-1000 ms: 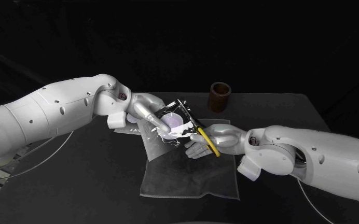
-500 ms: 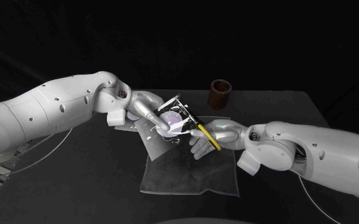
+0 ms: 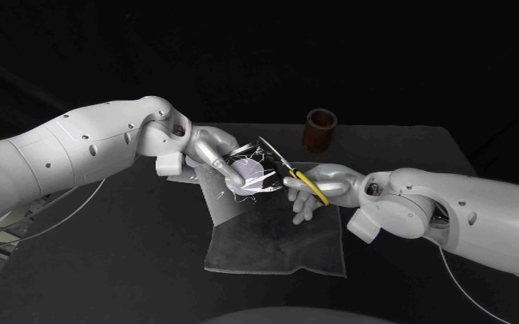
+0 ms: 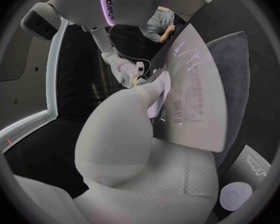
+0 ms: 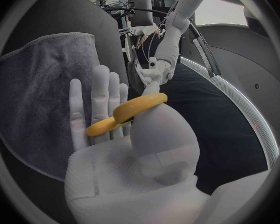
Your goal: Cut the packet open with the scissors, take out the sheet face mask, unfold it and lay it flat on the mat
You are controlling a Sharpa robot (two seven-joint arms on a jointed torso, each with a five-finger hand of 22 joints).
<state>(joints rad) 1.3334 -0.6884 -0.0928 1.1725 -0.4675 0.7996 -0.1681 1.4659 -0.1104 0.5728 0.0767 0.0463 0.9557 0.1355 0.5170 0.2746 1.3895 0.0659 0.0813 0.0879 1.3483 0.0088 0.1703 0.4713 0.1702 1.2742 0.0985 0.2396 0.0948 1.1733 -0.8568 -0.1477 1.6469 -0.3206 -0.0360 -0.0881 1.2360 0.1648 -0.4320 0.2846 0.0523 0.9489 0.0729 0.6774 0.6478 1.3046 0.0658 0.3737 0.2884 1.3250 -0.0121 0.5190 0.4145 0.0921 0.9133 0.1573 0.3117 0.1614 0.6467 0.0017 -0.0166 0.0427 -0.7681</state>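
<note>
Two-handed hold: the left hand [image 3: 217, 160] has the packet [image 3: 251, 174] and the right hand [image 3: 325, 187] has the scissors [image 3: 298, 178]. Both meet in the air over the far end of the mat [image 3: 276, 245].
Left hand: its fingers are closed on the packet, pinching it from the left side. The left wrist view shows the thumb lying across the printed face.
Packet: silvery and shiny, with small print on one face. It is held off the mat and tilted, between the two hands.
Right hand: the thumb goes through one yellow handle loop. The other loop lies across the fingers, which are stretched out straight and close together, as the right wrist view shows. It holds the scissors this way.
Scissors: the yellow handles are at the right hand. The thin blades slant up and away from the robot along the packet's right edge, and the tips end at its top corner. Cannot tell whether the blades are parted or whether they bite into the packet.
Mat: a grey cloth rectangle lying flat on the tabletop [image 3: 130, 264], directly below both hands, with its near end bare.
Face mask: cannot tell where it is, as none is visible outside the packet.
Cup [image 3: 319, 130]: brown and upright, at the far edge of the tabletop. It stands well apart from the mat and beyond the scissor tips.
</note>
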